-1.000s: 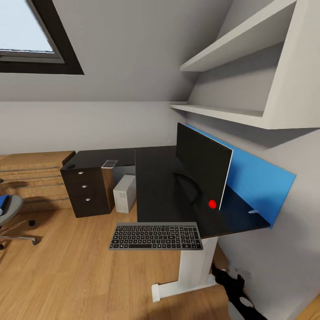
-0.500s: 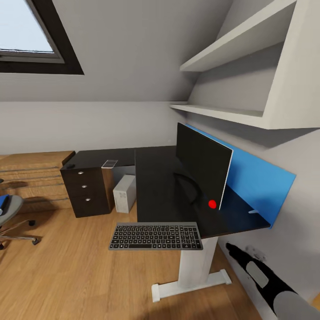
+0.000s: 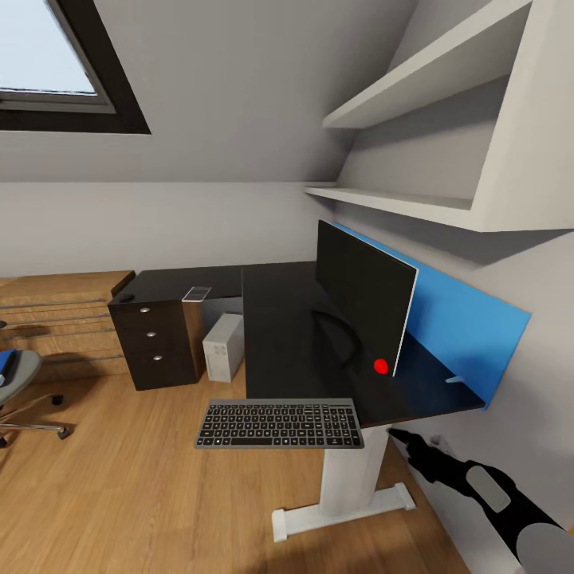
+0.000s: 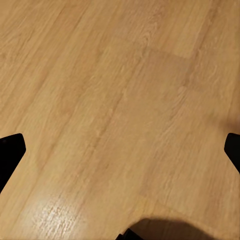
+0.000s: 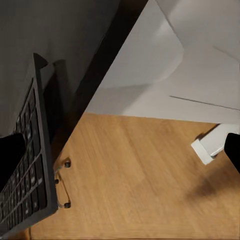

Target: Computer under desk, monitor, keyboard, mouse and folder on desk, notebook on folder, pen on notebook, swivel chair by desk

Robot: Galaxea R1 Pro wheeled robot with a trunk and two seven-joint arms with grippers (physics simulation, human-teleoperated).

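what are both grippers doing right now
Left gripper: open, holding nothing, above wood floor.
Right gripper: open, holding nothing, beside the keyboard.

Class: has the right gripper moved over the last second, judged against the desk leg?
Yes. The right gripper has risen from the floor beside the desk leg towards the keyboard at the desk edge.

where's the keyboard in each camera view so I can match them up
Head view: the keyboard overhangs the near edge of the desk, low centre.
Left wrist view: not in it; just wood floor.
Right wrist view: the keyboard runs along the left edge, seen from its end.
Shared landmark: the white desk leg.
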